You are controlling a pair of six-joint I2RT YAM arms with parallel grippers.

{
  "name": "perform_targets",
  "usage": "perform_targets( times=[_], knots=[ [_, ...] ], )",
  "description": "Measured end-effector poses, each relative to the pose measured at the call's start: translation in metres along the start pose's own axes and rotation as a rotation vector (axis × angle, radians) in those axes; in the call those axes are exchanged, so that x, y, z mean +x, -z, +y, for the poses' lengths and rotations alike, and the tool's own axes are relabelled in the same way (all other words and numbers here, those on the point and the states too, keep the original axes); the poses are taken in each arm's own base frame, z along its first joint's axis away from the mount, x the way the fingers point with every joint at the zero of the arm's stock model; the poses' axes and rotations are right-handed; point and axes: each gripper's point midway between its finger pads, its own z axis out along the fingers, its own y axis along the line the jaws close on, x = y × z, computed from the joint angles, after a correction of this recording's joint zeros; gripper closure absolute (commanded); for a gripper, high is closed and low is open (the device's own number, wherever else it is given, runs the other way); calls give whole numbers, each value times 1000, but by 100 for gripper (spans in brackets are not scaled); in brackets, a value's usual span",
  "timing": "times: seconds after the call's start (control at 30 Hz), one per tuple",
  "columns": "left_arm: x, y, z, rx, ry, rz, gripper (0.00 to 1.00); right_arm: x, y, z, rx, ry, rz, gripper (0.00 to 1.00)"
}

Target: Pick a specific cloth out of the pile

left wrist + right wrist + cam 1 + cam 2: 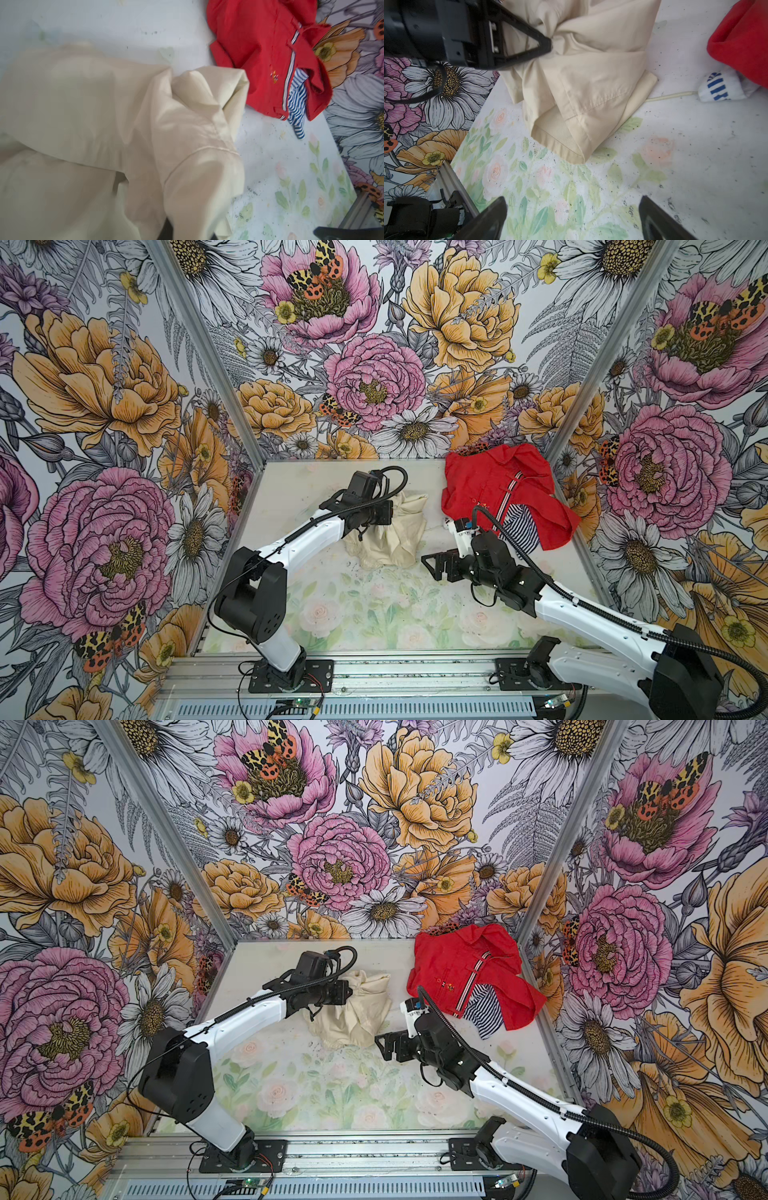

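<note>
Mid-frame, the left gripper (549,44) clamps the crumpled cream soft-fabric cloth (390,539); the right gripper (432,568) hangs spread wide just beside it.

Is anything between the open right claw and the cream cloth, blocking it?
Nothing visible. Only bare table lies between the right claw and the cream cloth. The left claw is shut on a bunched fold of it; the pile lies aside.

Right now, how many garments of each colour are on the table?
cream cloth: 1
red shirt: 1
navy-white striped garment: 1
Total: 3
</note>
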Motion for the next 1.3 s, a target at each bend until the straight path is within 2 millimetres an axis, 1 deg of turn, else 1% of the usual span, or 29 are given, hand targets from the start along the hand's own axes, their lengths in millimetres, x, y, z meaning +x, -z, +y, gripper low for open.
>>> perform_targets(
  times=[0.03,0.1,0.2,0.23,0.33,0.4,0.47,0.53,0.6,0.8,0.9,0.97,1.0,1.07,1.1,1.17,1.2,1.23,1.3],
  knots=[
    [8,-1,4,-28,-5,20,69,0,0,0,0,0,0,1],
    [12,4,8,-93,-43,18,48,0,0,0,1,0,2,1],
    [4,22,15,-212,-113,-41,8,3,-3,-2,8,-2,14,1],
    [0,30,18,-257,-135,-71,1,4,-5,-3,11,-3,19,1],
    [-10,49,34,-382,-163,-136,1,6,-7,-5,15,-4,27,1],
    [-11,50,46,-423,-157,-139,1,7,-7,-5,16,-4,29,1],
    [-6,46,63,-442,-120,-113,1,7,-7,-5,16,-4,30,1],
    [1,37,80,-452,-72,-72,1,7,-7,-5,15,-5,30,1],
    [7,27,91,-454,-35,-38,1,7,-7,-5,15,-5,30,1],
    [32,-5,87,-327,55,35,1,7,-7,-5,14,-5,30,1],
    [37,-21,95,-298,124,60,1,7,-7,-5,14,-5,30,1],
    [44,-32,102,-293,165,86,1,7,-7,-5,14,-5,30,1],
    [49,-38,106,-296,183,100,6,7,-7,-4,14,-5,30,1],
    [53,-43,111,-301,211,113,24,7,-7,-4,13,-4,28,1],
    [53,-43,113,-305,219,113,40,6,-6,-4,12,-4,27,1],
    [47,-38,114,-310,219,104,68,5,-5,-3,9,-3,23,1],
    [42,-34,114,-317,215,94,85,5,-5,-3,8,-3,21,1],
    [35,-27,115,-329,206,83,100,4,-4,-3,8,-3,19,1],
    [14,-7,117,-368,177,46,100,4,-4,-2,6,-3,17,1]
  ],
)
